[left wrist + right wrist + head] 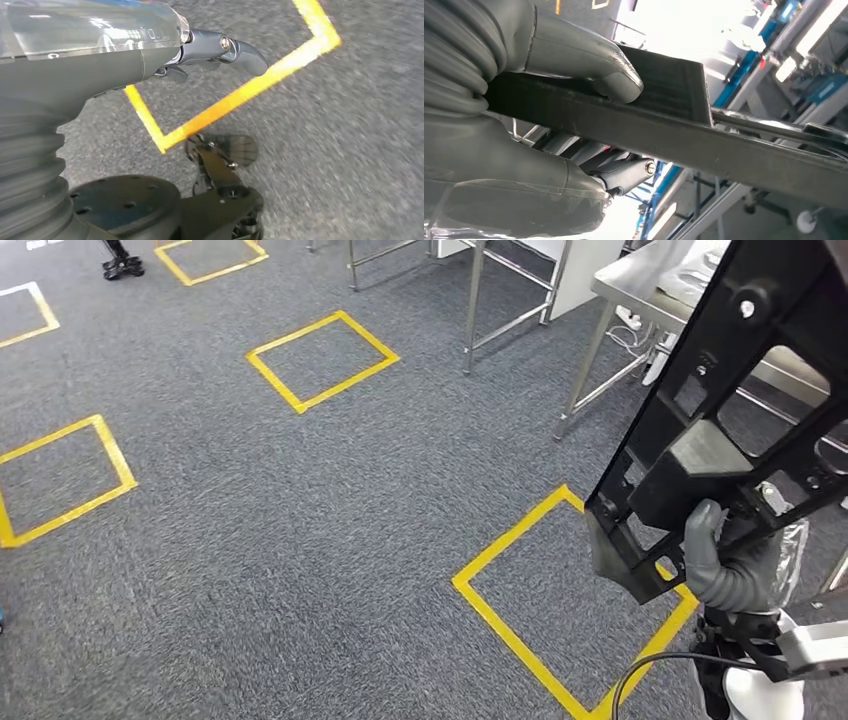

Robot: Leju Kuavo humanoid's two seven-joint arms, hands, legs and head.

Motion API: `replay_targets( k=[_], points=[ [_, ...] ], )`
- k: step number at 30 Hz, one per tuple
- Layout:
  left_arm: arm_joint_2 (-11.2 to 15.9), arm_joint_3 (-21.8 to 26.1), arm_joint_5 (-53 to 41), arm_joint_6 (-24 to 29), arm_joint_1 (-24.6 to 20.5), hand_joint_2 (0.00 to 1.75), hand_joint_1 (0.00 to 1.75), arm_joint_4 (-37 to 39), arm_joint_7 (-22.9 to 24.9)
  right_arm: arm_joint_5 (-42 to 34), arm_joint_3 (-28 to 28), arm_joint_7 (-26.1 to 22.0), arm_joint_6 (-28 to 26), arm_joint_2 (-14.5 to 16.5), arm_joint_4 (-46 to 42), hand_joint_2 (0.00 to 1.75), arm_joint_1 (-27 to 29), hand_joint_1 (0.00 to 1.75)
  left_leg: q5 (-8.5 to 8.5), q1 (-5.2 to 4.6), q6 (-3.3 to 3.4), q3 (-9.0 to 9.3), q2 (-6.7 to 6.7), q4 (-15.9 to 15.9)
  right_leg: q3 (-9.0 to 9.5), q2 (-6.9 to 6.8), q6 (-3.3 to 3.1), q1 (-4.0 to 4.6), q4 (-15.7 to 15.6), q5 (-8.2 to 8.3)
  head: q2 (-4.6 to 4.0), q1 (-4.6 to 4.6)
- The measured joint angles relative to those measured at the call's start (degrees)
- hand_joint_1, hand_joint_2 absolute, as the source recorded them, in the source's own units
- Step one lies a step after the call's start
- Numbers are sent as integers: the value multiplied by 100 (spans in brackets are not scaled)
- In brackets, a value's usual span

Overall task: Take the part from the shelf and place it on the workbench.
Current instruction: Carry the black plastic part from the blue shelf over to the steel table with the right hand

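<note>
Floor: we see grey carpet (pixel 300 520) across the head view, marked with yellow tape squares. One square (pixel 322 360) lies toward 11 o'clock, another (pixel 60 480) at 9 o'clock, and the nearest one (pixel 500 600) sits at 5 o'clock, partly under the carried part.
Workbench: a steel table (pixel 640 285) stands at 1 o'clock, its legs and lower rails reaching down to the carpet. A second metal frame (pixel 500 300) stands just beside it at 12 o'clock.
Part: the black part (pixel 720 410) is a long, flat frame with cut-out openings. We find it at 3 o'clock in the head view, held up off the floor and tilted, its upper end running out of the top right corner in front of the workbench. In the right wrist view it shows as a dark bar (pixel 664 130) crossing the picture.
Right hand: our right hand (pixel 725 560) grasps the lower end of the part at 4 o'clock. In the right wrist view the grey thumb (pixel 589 65) presses on one face and the darker fingers (pixel 624 172) wrap the other.
Left hand: in the left wrist view our left hand (pixel 150 55) hangs over the carpet above a corner of yellow tape (pixel 225 105). It carries nothing that we can see, and one dark finger (pixel 235 50) reaches forward. We cannot tell whether the remaining fingers are spread or curled.
</note>
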Motion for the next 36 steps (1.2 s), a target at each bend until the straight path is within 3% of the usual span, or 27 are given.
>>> replay_targets(
  k=[2,3,4,5,6,8,10,12,14,16,18,19,20,21,23,25,26,28,29,30,32,33,34,35,36],
  points=[
    [2,32,29,-3,9,175,0,0,13,-88,122,49,51,7,75,175,-50,175,-335,10,-12,-366,-180,753,2,131,-31,9,0,1,0,0],
    [3,45,40,-2,17,175,0,0,26,-109,182,69,65,11,125,175,-61,175,-403,12,-18,-523,-200,1036,5,208,-36,13,4,-2,0,0],
    [5,58,49,1,25,175,0,0,40,-114,242,87,69,13,183,175,-73,175,-363,12,-20,-603,-208,1139,9,292,-37,15,10,-4,0,0],
    [9,74,57,8,28,175,0,0,53,-106,302,102,68,15,247,175,-90,175,-211,13,-18,-584,-216,1020,14,378,-32,15,19,-8,0,0],
    [14,89,62,17,25,175,0,0,65,-92,363,113,65,16,309,175,-109,175,18,17,-12,-469,-250,703,19,463,-21,12,33,-15,0,0],
    [22,121,72,44,16,175,0,0,86,-67,470,121,55,19,402,175,-144,175,364,43,13,-180,-470,-28,4,608,21,9,85,-41,0,0],
    [25,150,84,75,7,175,0,0,113,-37,559,126,41,29,471,175,-172,175,438,52,51,-48,-629,-353,-45,728,86,3,125,-47,0,0],
    [20,169,101,114,-17,175,0,0,127,24,627,134,28,44,526,175,-179,175,447,40,114,-35,-549,-388,-84,814,159,-12,124,-31,0,0],
    [14,187,125,156,-29,175,0,0,134,96,684,139,25,60,570,175,-189,175,480,48,189,-14,-422,-444,-155,592,216,-5,260,-126,0,1],
    [9,205,153,193,-13,175,0,0,147,159,764,146,27,79,615,175,-236,175,495,46,235,-4,-289,-479,-418,241,259,-1,803,-426,0,1],
    [7,220,167,227,4,175,0,0,164,205,868,163,30,102,682,175,-273,175,485,35,250,-6,-148,-478,-777,134,294,-24,1510,-705,0,1],
    [6,230,171,237,7,175,0,0,170,218,915,174,31,111,721,175,-282,175,476,32,250,-3,-79,-477,-867,125,305,-33,1677,-717,0,1],
    [5,244,175,244,6,175,0,0,175,228,962,181,31,120,763,175,-295,175,464,31,247,4,-11,-476,-849,114,307,-38,1629,-624,0,1],
    [5,259,180,246,4,175,0,0,177,236,1004,186,32,124,800,175,-321,175,452,29,239,18,53,-476,-715,76,299,-36,1360,-445,0,1],
    [1,288,188,245,2,175,0,0,176,258,1083,190,35,127,862,175,-418,175,418,9,208,63,171,-476,-296,-175,239,12,554,-99,0,1],
    [-7,305,194,241,0,175,0,0,165,280,1146,192,37,127,911,175,-519,175,384,-18,160,99,280,-477,-78,-353,157,78,111,7,0,1],
    [-11,308,197,237,-3,175,0,0,159,288,1167,193,37,127,935,175,-548,175,370,-26,132,113,334,-482,-77,-338,124,103,82,-15,0,1],
    [-15,311,199,230,-16,175,0,0,137,301,1194,199,33,126,976,175,-566,175,328,-22,71,148,392,-469,-67,-188,68,88,46,5,0,0],
    [-16,316,206,234,-17,175,0,0,101,307,1205,206,27,126,995,175,-574,175,256,-13,43,127,306,-380,-50,-118,34,66,21,19,0,0],
    [-20,326,220,248,-13,175,0,0,43,313,1214,214,15,125,1015,175,-587,175,125,-5,20,46,169,-173,-32,-49,2,42,-4,35,0,0],
    [-43,348,255,290,17,175,0,0,-100,325,1222,226,-17,125,1054,175,-604,175,-238,13,-2,-292,-125,543,-16,85,-38,17,-17,42,0,-1],
    [-62,356,261,319,32,175,0,0,-160,329,1222,229,-34,125,1074,175,-595,175,-378,16,-10,-487,-181,920,-14,164,-45,17,-14,40,0,0],
    [-83,359,253,347,48,175,0,0,-203,331,1220,231,-46,125,1088,175,-572,175,-420,19,-18,-623,-201,1159,-10,249,-45,16,-10,37,0,0],
    [-102,360,240,374,60,175,0,0,-232,333,1216,233,-54,125,1097,175,-542,175,-346,25,-24,-669,-208,1194,-3,341,-40,14,-4,33,0,-1],
    [-121,360,227,391,72,175,0,0,-251,334,1207,234,-57,123,1103,175,-512,175,-158,36,-26,-611,-223,1001,7,436,-28,10,7,25,0,-1]
  ],
)
